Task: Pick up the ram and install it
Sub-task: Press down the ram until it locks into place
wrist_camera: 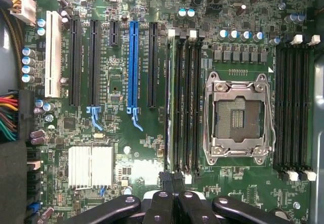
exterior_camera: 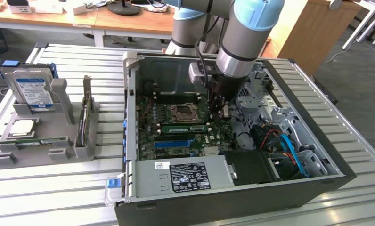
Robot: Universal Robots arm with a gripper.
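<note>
Here the ram (exterior_camera: 187,127) sits slotted (edge-up), closed tool (wrist_camera: 171,179) at its end.

The exterior view is looking down at a slant, from high up and a little way off, onto the open computer case (exterior_camera: 238,197) on the slatted table (exterior_camera: 49,188). The wrist view is facing straight onto the motherboard (wrist_camera: 121,92) from close in, past the gripper (wrist_camera: 172,179). Both views are taking in the motherboard and its processor socket (wrist_camera: 238,118).
</note>
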